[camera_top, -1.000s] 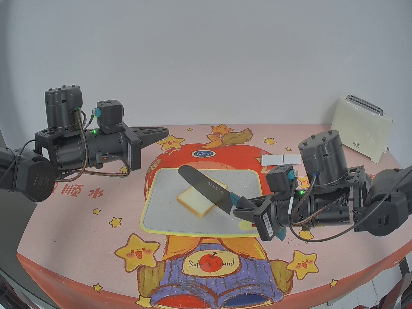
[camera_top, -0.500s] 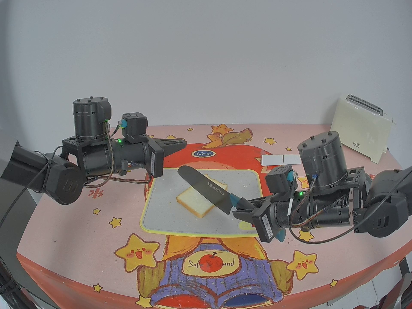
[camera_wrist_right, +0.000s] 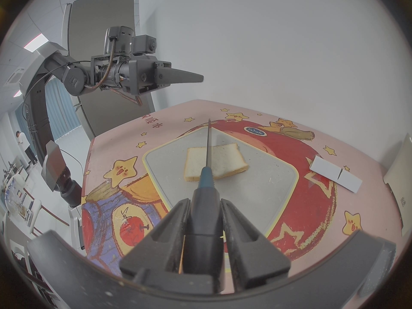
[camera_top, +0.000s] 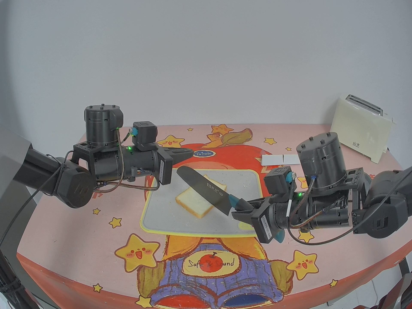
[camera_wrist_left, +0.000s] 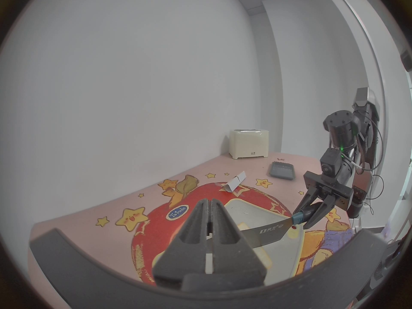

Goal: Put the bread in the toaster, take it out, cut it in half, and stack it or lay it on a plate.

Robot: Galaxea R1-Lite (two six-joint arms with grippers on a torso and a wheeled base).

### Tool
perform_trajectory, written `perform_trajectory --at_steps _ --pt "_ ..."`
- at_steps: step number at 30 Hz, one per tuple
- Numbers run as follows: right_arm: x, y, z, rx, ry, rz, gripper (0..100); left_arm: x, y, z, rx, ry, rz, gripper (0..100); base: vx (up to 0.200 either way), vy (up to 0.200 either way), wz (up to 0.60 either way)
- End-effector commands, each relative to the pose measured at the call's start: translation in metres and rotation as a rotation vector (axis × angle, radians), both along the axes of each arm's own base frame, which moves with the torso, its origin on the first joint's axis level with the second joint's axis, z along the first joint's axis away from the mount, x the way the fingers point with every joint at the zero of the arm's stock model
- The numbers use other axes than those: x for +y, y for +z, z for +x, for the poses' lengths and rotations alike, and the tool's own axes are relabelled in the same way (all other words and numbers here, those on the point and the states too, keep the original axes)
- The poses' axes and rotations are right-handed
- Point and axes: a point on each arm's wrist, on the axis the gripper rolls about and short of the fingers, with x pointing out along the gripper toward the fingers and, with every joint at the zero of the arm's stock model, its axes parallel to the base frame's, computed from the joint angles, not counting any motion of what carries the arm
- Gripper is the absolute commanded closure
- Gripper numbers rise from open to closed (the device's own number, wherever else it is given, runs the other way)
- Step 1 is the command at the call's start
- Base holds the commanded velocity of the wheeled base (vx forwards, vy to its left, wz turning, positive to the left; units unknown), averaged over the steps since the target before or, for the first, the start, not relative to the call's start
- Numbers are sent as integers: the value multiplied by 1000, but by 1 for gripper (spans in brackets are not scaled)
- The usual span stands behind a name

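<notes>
From the head view, we see the right tool (camera_top: 239, 207) clenched on the teal handle of a black-bladed knife (camera_top: 206, 189), whose blade slants across a slice of white bread (camera_top: 192, 201). The bread lies flat near the middle of a grey mat with a yellow rim (camera_top: 167, 224) on the pink cartoon-printed tabletop (camera_top: 64, 232). The left tool (camera_top: 185, 152) hangs in the air near the mat's far left corner, its fingers pressed together on nothing. A cream toaster (camera_top: 362, 127) stands at the far right edge, well apart from the mat. A white folded card (camera_top: 281, 159) lies between the two.

In the left wrist view, the left tool (camera_wrist_left: 210, 213) is closed and empty. Beyond it the knife (camera_wrist_left: 267, 232) juts from the right tool (camera_wrist_left: 312, 213), and a dark grey rectangular plate (camera_wrist_left: 282, 170) lies near the toaster (camera_wrist_left: 249, 143).

In the right wrist view, the right tool (camera_wrist_right: 205, 213) grips the knife (camera_wrist_right: 208, 151) by its handle. The blade points edge-down over the middle of the bread (camera_wrist_right: 216, 162), and we cannot tell whether it touches.
</notes>
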Motion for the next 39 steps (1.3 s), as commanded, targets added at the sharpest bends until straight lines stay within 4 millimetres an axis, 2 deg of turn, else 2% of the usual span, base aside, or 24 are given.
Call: perform_trajectory --at_steps 1,5,39 --pt "0 -1 0 2 0 -2 100 -4 -8 1 17 -5 13 100 0 0 0" --pt "-1 0 0 1 -1 -1 100 -10 -19 3 38 -16 29 100 0 0 0" --pt "0 2 2 -14 -8 18 100 -10 -31 4 48 -9 20 100 0 0 0"
